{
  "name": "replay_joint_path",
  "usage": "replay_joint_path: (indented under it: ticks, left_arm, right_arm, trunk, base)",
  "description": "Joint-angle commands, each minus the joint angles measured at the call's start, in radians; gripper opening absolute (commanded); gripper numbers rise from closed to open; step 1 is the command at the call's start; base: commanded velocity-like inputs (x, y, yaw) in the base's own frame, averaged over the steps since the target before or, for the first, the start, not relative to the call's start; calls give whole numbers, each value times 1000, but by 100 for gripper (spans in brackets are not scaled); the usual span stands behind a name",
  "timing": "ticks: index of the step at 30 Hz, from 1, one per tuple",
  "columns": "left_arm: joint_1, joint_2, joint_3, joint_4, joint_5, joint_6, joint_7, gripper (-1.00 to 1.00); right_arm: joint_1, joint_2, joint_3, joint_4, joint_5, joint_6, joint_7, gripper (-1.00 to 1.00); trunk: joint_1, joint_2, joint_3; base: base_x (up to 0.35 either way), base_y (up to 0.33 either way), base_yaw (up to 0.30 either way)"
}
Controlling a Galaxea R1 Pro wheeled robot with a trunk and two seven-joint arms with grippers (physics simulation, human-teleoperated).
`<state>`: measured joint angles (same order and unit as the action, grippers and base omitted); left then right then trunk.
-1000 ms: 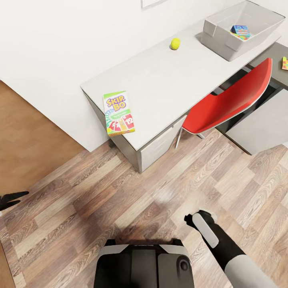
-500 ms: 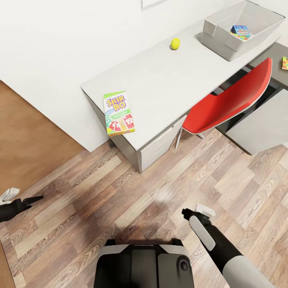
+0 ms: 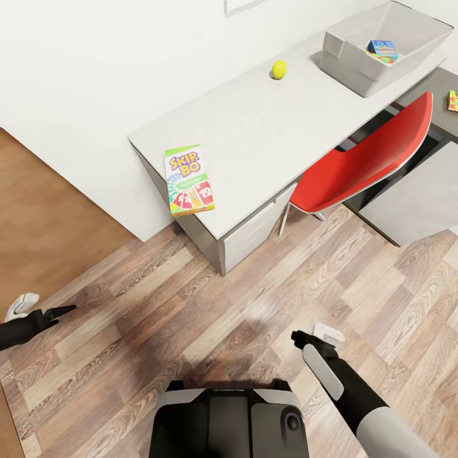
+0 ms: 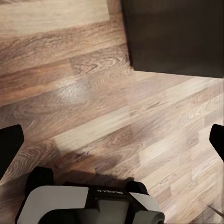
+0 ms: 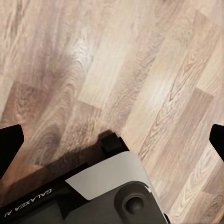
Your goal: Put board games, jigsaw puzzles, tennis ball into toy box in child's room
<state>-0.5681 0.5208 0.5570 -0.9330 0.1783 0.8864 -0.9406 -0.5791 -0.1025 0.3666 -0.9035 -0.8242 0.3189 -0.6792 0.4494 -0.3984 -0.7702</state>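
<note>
The green-yellow-red Skip-Bo board game (image 3: pixel 189 180) lies at the near corner of the table (image 3: pixel 254 127). Farther back on the top rests the tennis ball (image 3: pixel 278 69). The grey toy box (image 3: pixel 346 54) at the far right holds a small blue board game (image 3: pixel 382 47) lying on a colourful jigsaw puzzle (image 3: pixel 385 58). Another jigsaw puzzle (image 3: pixel 453 100) shows at the right edge on the dark lower section. My left gripper (image 3: pixel 41 310) (image 4: pixel 112 144) and right gripper (image 3: pixel 312 334) (image 5: pixel 112 142) hang open over the floor, nothing between their fingers, well short of the table.
A red chair (image 3: pixel 375 156) stands tucked at the table between the Skip-Bo corner and the toy box. White wall runs behind the table. Wood floor (image 3: pixel 191 305) stretches between my base (image 3: pixel 229 420) and the table.
My left gripper has come further into view from the left edge. The right gripper has shifted slightly and turned, showing the white part on its wrist. The table's things have not moved.
</note>
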Motion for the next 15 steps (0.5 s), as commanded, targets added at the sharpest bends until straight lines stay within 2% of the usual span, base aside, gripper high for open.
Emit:
replay_joint_path:
  ticks: [1, 6, 10, 12, 15]
  left_arm:
    - [-7, -4, 3, 2, 0, 5, 2, 100]
    - [-17, -11, 5, 6, 4, 7, 12, 100]
    - [-22, -20, 4, 3, 5, 11, 14, 100]
    - [-35, -34, 3, -5, 6, 18, 15, 100]
    - [-89, -61, 0, -15, 6, 30, 15, 100]
  right_arm:
    - [-1, -3, 3, -1, -4, 3, 0, 100]
    - [-1, -5, -1, 0, -5, -1, 37, 100]
    - [-1, -8, -5, 3, -8, -42, 89, 100]
    - [-1, -11, -6, 7, -9, -61, 119, 100]
    - [-1, -16, -7, 16, -10, -75, 155, 100]
  trunk:
    - [1, -2, -1]
    - [1, -2, -1]
    - [1, -2, -1]
    - [1, -2, -1]
    - [1, -2, -1]
  base:
    - [0, 0, 0]
    - [0, 0, 0]
    - [0, 0, 0]
    - [0, 0, 0]
    - [0, 0, 0]
